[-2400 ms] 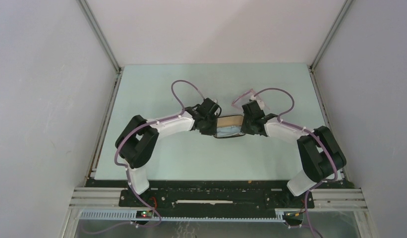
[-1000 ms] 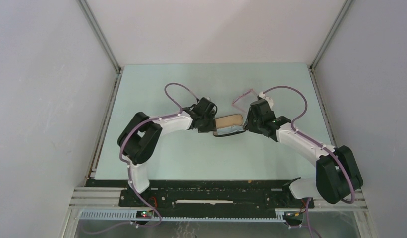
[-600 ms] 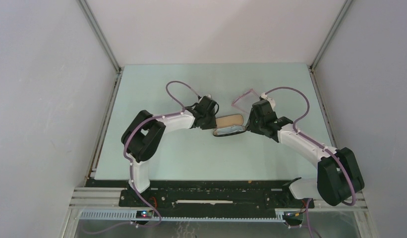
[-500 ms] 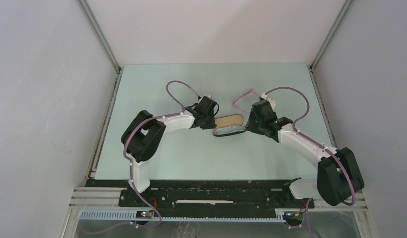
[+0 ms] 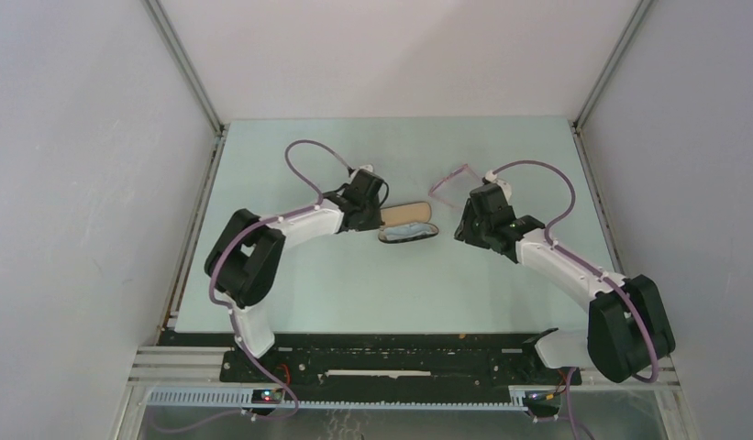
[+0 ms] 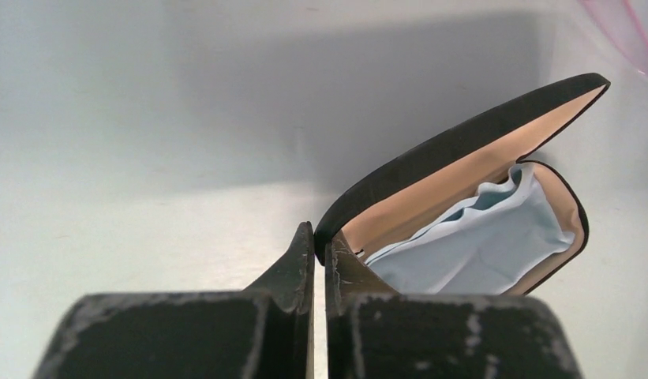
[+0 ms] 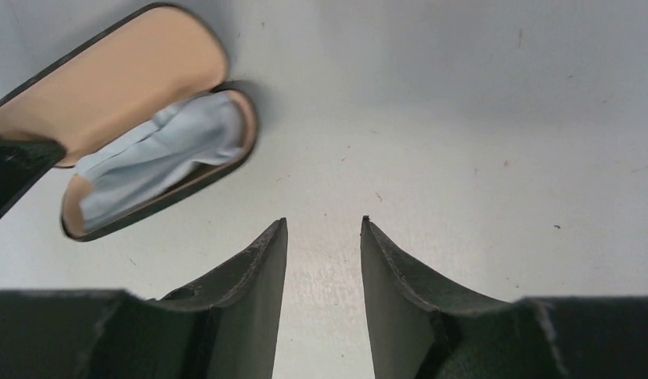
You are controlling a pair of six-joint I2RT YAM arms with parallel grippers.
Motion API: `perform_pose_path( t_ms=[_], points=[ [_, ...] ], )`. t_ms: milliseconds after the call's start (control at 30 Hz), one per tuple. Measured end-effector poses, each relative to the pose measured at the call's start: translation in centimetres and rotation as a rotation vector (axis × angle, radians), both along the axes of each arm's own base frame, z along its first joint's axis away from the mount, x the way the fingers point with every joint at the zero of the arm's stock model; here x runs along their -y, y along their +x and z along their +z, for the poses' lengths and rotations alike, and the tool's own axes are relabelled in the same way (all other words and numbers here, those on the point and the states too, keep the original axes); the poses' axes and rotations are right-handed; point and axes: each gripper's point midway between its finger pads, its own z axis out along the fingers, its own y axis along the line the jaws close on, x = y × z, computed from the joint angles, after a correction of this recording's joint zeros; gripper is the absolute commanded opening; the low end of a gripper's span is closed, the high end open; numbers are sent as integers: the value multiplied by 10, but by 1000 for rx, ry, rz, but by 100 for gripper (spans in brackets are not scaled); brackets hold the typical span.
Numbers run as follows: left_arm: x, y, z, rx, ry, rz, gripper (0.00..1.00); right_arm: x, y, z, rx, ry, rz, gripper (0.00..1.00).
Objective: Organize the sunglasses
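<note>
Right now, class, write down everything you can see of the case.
The case is an oblong clamshell, black outside, tan-lined inside. It lies open on the table, lid raised at an angle. A light blue cloth sits crumpled in its lower half. The shut left gripper meets one end; the right gripper stands apart, open.

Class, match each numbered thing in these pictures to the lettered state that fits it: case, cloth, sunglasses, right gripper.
Things:
1 case
2 cloth
3 sunglasses
4 right gripper

States:
A lying outside the case
B jaws apart, nothing between them
C lid open
D tucked inside the case

Pairs: 1-C, 2-D, 3-A, 4-B
</note>
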Motion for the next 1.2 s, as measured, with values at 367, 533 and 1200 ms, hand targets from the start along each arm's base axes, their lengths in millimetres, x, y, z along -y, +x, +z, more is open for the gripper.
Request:
perform_pose_path(
  t_ms=[367, 533, 1200],
  points=[
    [-116, 22, 14, 9, 115, 179, 0, 25, 24, 1, -13, 3, -96, 48],
    [-162, 31, 19, 18, 160, 281, 0, 12, 58, -2, -28, 4, -84, 55],
    [-211, 26, -2, -73, 204, 411, 55, -16, 143, -34, -87, -43, 198, 69]
  ],
)
